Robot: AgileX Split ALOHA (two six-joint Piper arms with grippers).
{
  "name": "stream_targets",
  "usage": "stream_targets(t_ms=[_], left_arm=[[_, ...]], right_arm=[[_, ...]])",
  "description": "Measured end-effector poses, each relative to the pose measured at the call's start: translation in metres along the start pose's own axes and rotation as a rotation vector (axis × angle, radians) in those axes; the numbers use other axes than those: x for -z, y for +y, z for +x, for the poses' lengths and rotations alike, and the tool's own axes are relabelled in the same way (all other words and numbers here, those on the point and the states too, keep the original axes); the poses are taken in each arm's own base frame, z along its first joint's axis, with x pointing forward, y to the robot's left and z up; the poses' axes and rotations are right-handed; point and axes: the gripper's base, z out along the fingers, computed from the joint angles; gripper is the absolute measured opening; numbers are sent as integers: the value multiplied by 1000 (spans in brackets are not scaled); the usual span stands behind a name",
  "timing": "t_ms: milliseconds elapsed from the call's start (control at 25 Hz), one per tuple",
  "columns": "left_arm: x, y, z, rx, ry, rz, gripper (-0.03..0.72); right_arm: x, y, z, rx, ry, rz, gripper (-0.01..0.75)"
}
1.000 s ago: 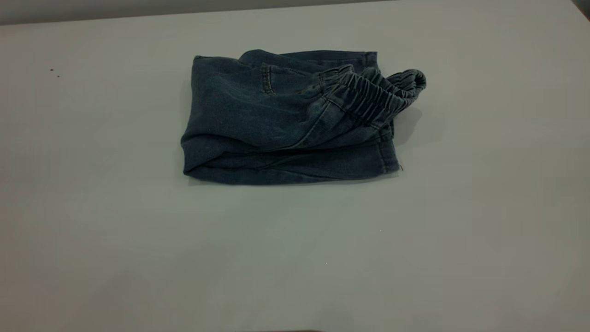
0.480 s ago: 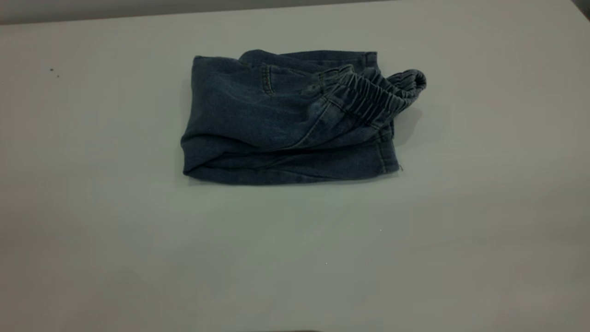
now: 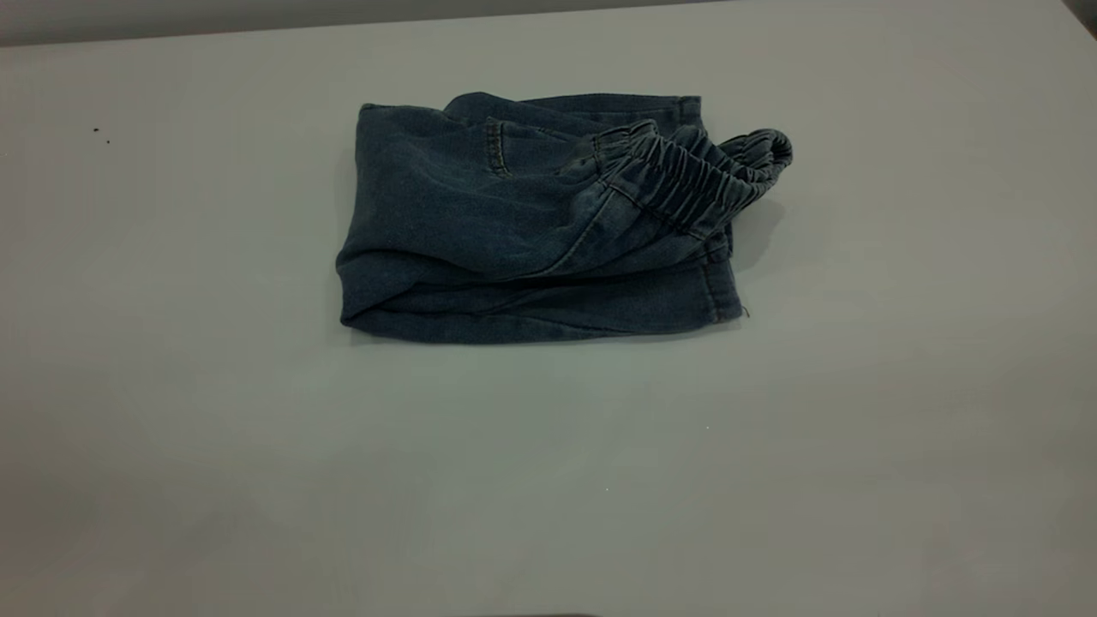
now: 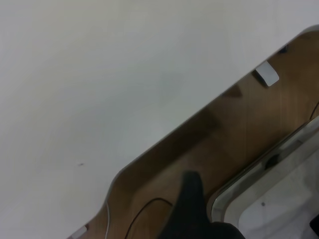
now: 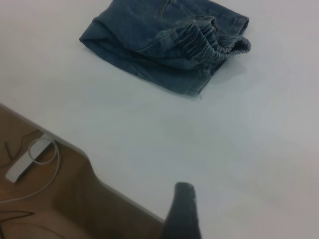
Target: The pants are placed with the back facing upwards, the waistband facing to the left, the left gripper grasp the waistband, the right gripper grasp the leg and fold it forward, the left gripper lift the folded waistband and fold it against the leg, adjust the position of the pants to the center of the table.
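Fingers: we see only one black fingertip [image 4: 188, 199] of the left gripper, over the table's [image 3: 548, 480] near edge with brown floor below, and one fingertip [image 5: 183, 209] of the right gripper, also by the near edge; we cannot tell whether either is open or closed, and neither holds anything. Both grippers sit well apart from the cloth, out of the exterior view. Farther back, the pants [image 3: 514, 223] lie folded into a compact stack on the far half of the table, roughly centred left to right. The waistband [image 3: 694, 176] is folded over on top, at the stack's right end, bunched and partly raised. The leg hem shows beneath it at the right.
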Motion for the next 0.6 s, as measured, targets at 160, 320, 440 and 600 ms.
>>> stream_targets(t_ms=[160,320,440,600], left_arm=[[-3,0,-1,-11,-20,-4,586],[-8,1,2,-21,-14,-7,586],[-8,1,1,-23,-15,-7,586],[-8,1,1,-24,-16,-7,586]], right_arm=[[0,0,0,0,0,0,560],[0,0,0,0,0,0,560],[0,0,0,0,-1,0,560],[0,0,0,1,-1,0,560]])
